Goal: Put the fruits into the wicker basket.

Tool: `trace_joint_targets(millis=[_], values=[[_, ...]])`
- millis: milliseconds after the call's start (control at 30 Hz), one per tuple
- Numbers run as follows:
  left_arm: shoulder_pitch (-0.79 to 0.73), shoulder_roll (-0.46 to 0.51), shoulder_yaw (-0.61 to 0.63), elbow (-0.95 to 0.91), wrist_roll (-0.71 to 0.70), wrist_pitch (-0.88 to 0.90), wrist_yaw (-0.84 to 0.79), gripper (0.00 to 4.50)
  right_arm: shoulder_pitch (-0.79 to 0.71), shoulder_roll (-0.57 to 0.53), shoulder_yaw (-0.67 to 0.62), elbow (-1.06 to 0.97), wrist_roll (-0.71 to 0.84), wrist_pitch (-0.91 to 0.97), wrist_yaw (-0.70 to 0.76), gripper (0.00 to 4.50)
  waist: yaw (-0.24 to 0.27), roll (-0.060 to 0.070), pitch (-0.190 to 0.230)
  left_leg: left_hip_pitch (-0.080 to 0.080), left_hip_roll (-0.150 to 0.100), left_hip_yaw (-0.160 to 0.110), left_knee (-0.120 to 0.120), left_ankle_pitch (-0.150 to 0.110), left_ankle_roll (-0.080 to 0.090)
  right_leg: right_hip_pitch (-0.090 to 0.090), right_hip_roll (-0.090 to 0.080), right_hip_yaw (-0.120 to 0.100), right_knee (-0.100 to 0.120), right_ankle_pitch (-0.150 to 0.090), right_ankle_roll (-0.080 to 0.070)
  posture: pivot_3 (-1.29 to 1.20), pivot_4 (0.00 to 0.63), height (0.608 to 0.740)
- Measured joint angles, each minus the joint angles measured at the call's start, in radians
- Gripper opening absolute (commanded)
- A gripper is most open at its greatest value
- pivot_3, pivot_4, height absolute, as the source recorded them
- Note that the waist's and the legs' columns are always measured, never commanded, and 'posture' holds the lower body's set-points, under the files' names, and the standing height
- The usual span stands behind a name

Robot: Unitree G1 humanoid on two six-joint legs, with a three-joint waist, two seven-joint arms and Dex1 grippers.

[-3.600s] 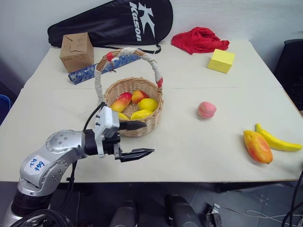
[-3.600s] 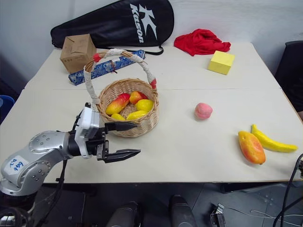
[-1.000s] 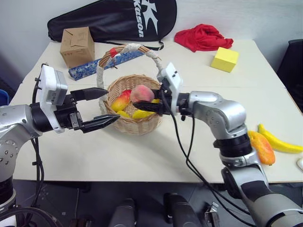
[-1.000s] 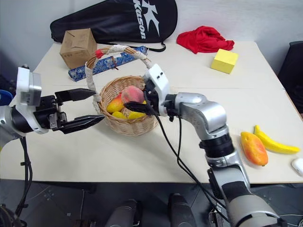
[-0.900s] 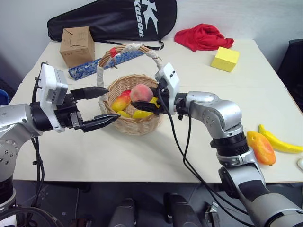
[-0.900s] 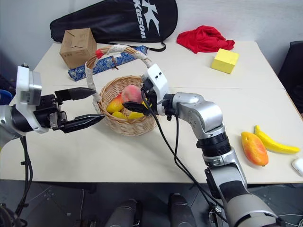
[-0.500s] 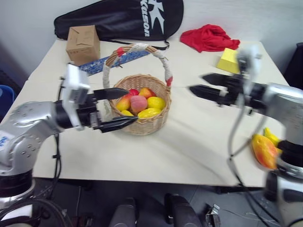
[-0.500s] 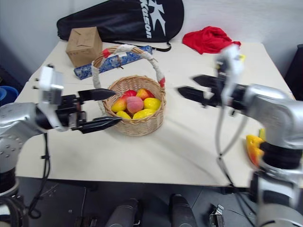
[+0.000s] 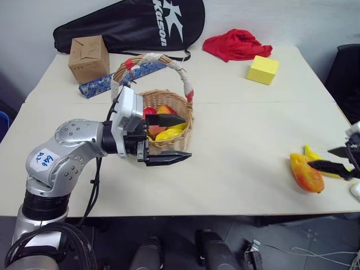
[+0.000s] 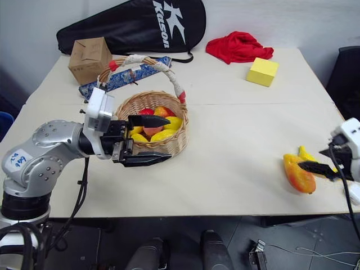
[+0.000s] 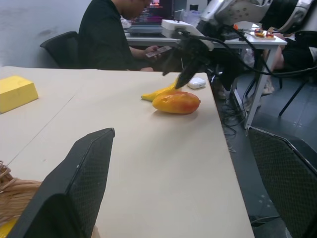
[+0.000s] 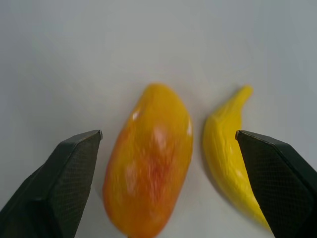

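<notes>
The wicker basket (image 9: 184, 110) stands left of the table's middle with several fruits (image 10: 163, 126) inside, a pink peach (image 10: 151, 131) among them. My left gripper (image 9: 173, 139) is open and empty, pointing sideways across the basket's front with one finger over the rim. An orange-red mango (image 9: 306, 173) and a yellow banana (image 12: 230, 148) lie side by side near the table's right front edge. My right gripper (image 9: 330, 158) hangs open just above them; in the right wrist view its fingers (image 12: 64, 178) flank the mango (image 12: 151, 163) with the banana close to the other finger.
A yellow cube (image 9: 262, 70) and red cloth (image 9: 236, 45) lie at the back right. A cardboard box (image 9: 89, 58), a blue patterned roll (image 9: 107, 81) and a black racket bag (image 9: 135, 25) sit at the back left. A small white object (image 9: 355, 191) lies at the right edge. A person (image 11: 114, 34) sits beyond the table.
My right gripper let the peach go into the basket, opened and swung far right to above the mango and banana. My left gripper moved right, up to the basket's front.
</notes>
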Motion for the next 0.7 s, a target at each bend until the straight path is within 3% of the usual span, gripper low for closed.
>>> trace_joint_targets(millis=[200,567,700], values=[[0.027,-0.004,0.001,-0.006,0.001,0.0,0.024,4.5,0.01,0.009,-0.047,-0.017,0.027,0.061,-0.004,4.46,0.001,0.0,0.0,0.0,0.0,-0.001,0.001,0.0,0.0,0.0,-0.001,0.001,0.0,0.0,0.0,0.0,0.15,0.74],[0.026,0.003,0.004,-0.007,0.003,0.001,0.032,4.5,-0.022,0.153,-0.007,0.098,0.04,0.099,-0.074,4.46,0.01,0.0,0.0,-0.001,-0.001,-0.001,0.002,0.0,0.0,0.0,-0.001,0.003,0.0,0.0,0.0,0.0,0.15,0.74],[0.026,0.006,0.004,-0.007,0.006,0.0,0.031,4.5,-0.027,0.19,0.042,0.101,0.041,0.095,-0.095,3.51,0.014,0.0,0.0,-0.001,-0.001,-0.001,0.002,0.0,0.0,0.0,-0.001,0.003,0.0,0.0,0.0,0.0,0.15,0.74]])
